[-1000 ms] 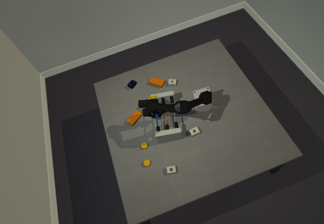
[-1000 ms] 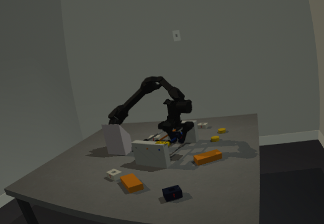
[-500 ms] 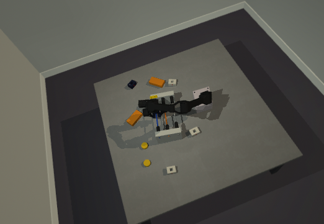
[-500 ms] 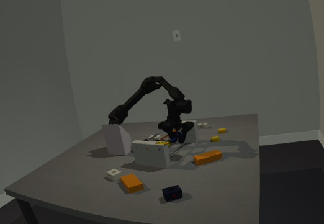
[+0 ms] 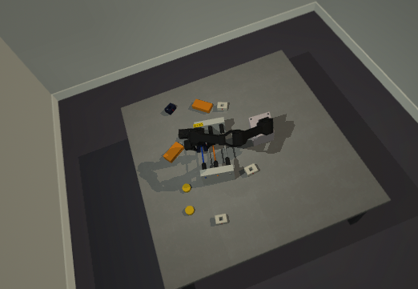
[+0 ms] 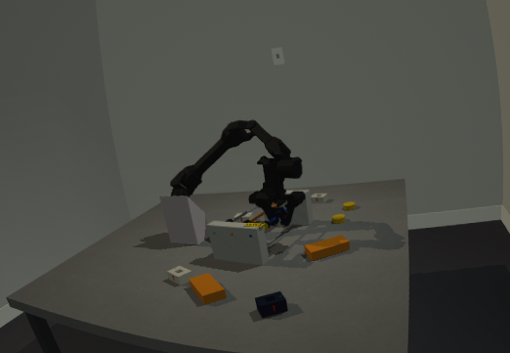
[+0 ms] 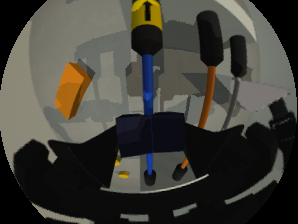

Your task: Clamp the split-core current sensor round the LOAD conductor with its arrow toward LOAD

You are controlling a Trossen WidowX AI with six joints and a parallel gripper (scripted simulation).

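Note:
In the wrist view the dark navy split-core sensor [image 7: 149, 135] sits around the blue conductor [image 7: 148, 83] [image 5: 202, 158], between my fingers. The blue conductor runs up to a yellow collar with a black arrow [image 7: 147, 12], and the yellow LOAD marker [image 5: 198, 125] [image 6: 255, 225] lies beyond it. An orange conductor [image 7: 208, 96] and a grey one [image 7: 233, 99] run beside it on the right. My gripper [image 7: 147, 123] [image 5: 199, 145] [image 6: 276, 215] is shut on the sensor, low over the conductor rack. The arrow on the sensor is hidden.
White end blocks [image 5: 216, 170] [image 5: 212, 121] [image 6: 236, 244] carry the conductors. Two orange blocks [image 5: 173, 151] [image 5: 202, 106], a small dark navy box [image 5: 170, 108] [image 6: 271, 304], two yellow discs [image 5: 186, 187] [image 5: 189, 210] and small white squares [image 5: 220, 218] lie around. The arm's white base block [image 6: 183, 219] stands at the left.

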